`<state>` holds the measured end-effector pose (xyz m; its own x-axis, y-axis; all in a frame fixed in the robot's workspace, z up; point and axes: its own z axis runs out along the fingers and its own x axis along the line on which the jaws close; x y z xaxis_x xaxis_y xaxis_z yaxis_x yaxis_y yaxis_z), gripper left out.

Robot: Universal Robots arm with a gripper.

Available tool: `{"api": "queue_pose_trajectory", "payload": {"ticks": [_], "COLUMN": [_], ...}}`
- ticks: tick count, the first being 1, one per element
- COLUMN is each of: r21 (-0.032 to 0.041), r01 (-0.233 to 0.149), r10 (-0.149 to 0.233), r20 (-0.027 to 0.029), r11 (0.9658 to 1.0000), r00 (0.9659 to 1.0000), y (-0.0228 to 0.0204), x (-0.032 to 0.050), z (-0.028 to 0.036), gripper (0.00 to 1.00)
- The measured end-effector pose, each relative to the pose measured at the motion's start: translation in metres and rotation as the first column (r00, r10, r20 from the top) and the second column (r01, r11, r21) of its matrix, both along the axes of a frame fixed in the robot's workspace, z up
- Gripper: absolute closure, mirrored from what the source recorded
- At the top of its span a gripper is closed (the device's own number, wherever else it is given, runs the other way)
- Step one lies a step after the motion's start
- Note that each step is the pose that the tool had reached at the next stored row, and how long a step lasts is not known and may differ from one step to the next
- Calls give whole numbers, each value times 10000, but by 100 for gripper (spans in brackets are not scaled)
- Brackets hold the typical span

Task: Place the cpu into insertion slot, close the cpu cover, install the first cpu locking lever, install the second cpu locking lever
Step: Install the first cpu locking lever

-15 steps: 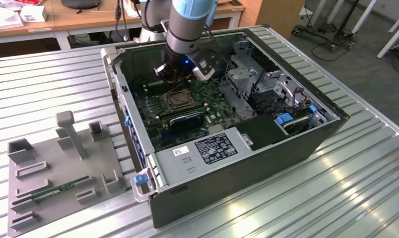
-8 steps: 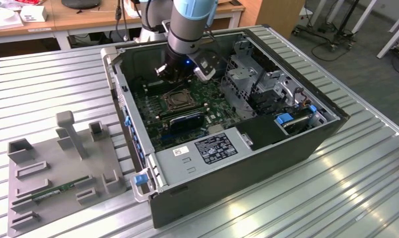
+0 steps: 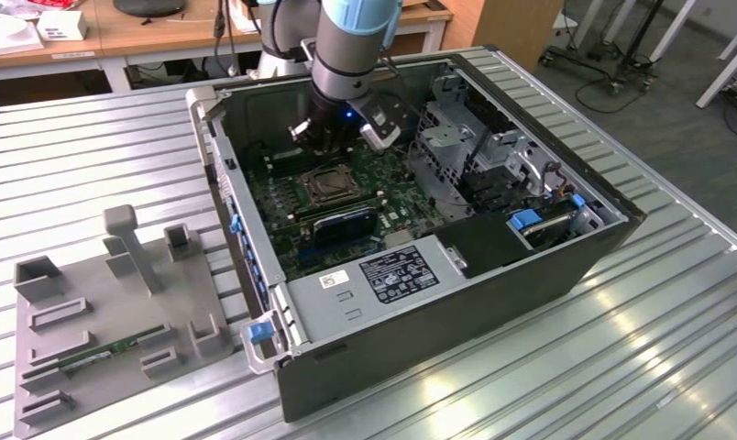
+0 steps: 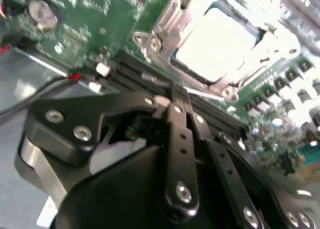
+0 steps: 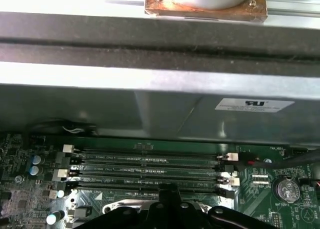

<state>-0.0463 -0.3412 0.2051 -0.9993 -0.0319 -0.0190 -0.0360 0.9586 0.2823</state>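
The exterior view is evenly bright, with pale reflections streaking the ribbed table [image 3: 638, 367] at the exterior view's lower right. In the second wrist view, glare washes out the cpu [image 4: 212, 44] and the cpu cover [image 4: 161, 36].

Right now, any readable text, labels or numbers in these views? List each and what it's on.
Nothing reads reliably.
Black-and-white printed label on the grey metal housing: too small.
Small white sticker beside it: too small.
White rectangular sticker on the grey metal case wall: blurred.
White lettering on the green motherboard by the long black memory slots: too small.
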Motion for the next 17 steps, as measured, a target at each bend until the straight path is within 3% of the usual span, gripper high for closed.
{"api": "queue_pose_trajectory", "payload": {"ticks": [9,17], "r21": [-137,-166], "r01": [-1,0], "r10": [1,0], "r20": [-1,-2], "r11": [9999,9999], "r00": [10000,10000], "y": [4,26], "x": [5,14], "z": [-11,-21], "gripper": [89,89]}}
